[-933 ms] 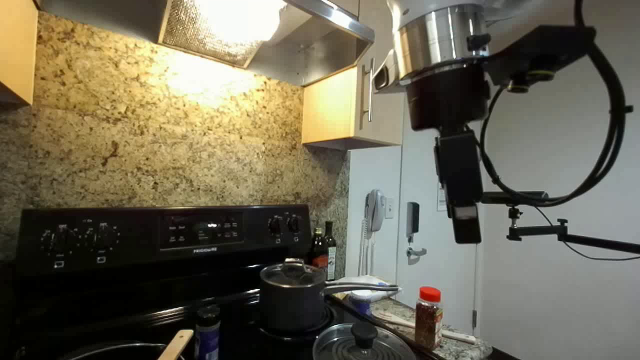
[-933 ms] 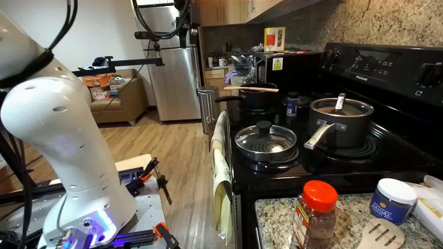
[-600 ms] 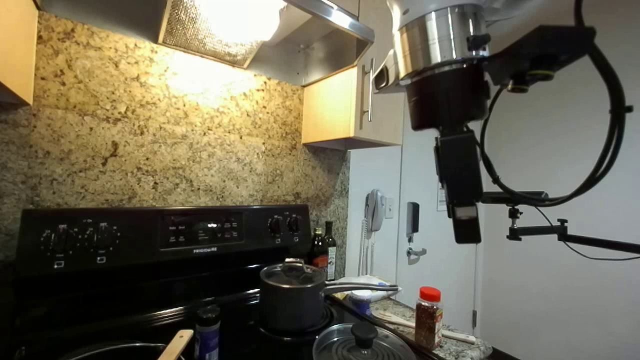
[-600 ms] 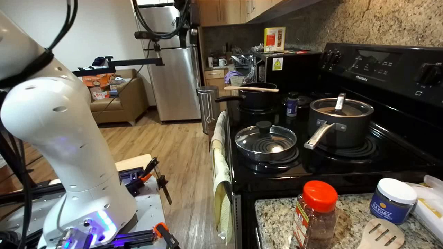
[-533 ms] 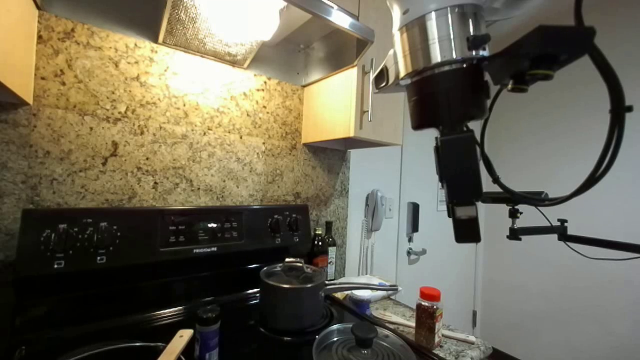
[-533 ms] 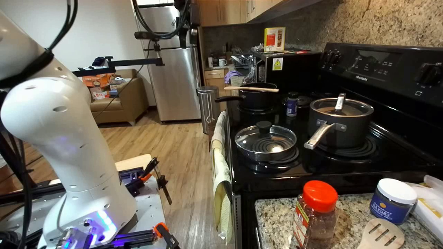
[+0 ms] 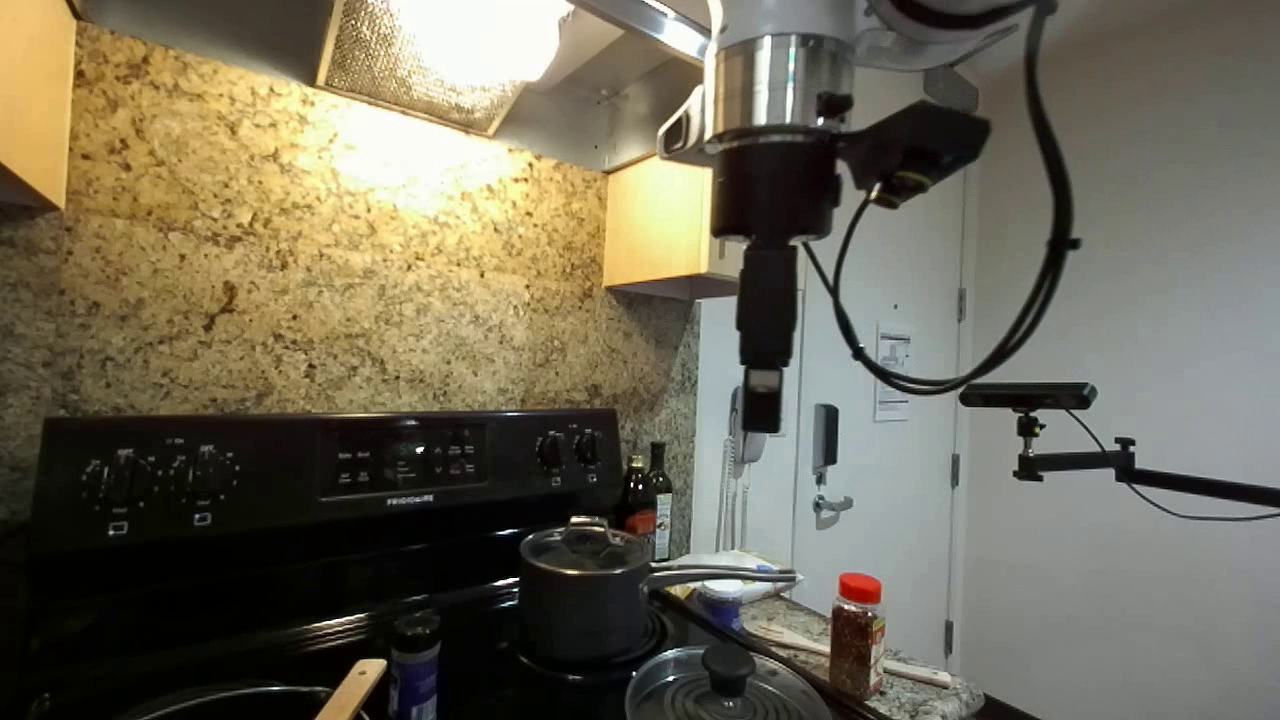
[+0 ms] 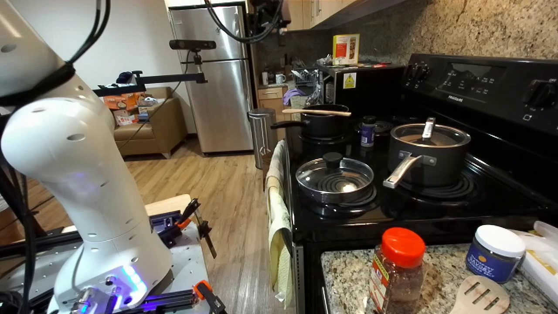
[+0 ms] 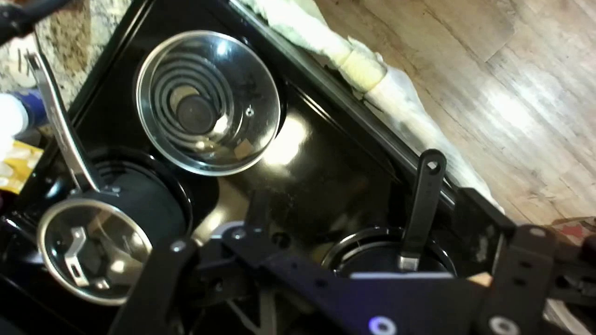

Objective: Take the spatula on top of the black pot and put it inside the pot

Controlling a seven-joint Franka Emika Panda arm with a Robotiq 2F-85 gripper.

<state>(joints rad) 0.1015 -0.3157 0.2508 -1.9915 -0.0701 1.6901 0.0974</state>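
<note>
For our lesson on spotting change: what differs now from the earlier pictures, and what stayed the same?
In an exterior view the gripper has moved left, toward the stove, and hangs straighter. Nothing was visibly grasped or released. The spatula still lies across the pot, and the red-capped bottle stayed put.

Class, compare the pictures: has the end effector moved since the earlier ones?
Yes: in an exterior view, the end effector, which hung to the picture's right of the door handle, now hangs to its left and a little higher.
</note>
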